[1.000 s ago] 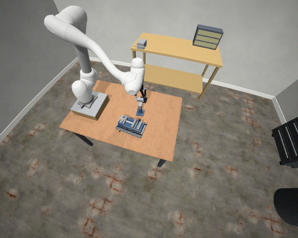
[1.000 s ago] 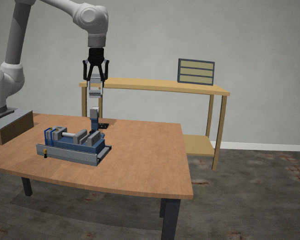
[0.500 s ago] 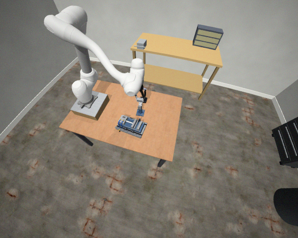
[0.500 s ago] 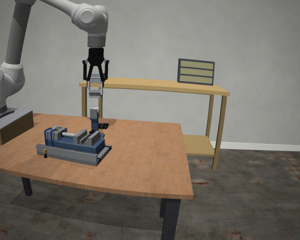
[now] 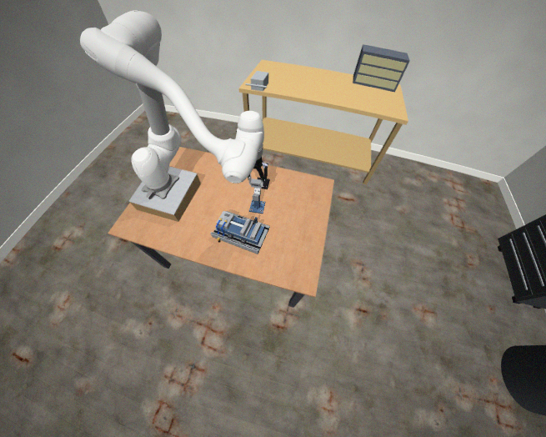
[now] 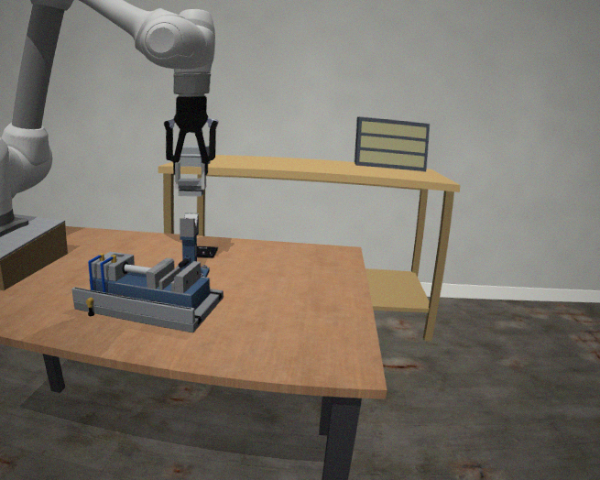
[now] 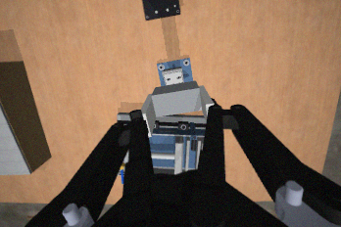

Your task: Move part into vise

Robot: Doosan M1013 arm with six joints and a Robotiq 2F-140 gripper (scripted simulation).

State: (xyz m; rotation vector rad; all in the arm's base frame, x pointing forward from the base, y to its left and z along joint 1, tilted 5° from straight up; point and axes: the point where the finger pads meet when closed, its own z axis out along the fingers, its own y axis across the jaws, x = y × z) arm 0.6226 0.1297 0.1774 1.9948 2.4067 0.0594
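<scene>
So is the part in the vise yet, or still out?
Out. The gripper holds the part in the air above the V-block; the vise holds nothing between its jaws.
</scene>
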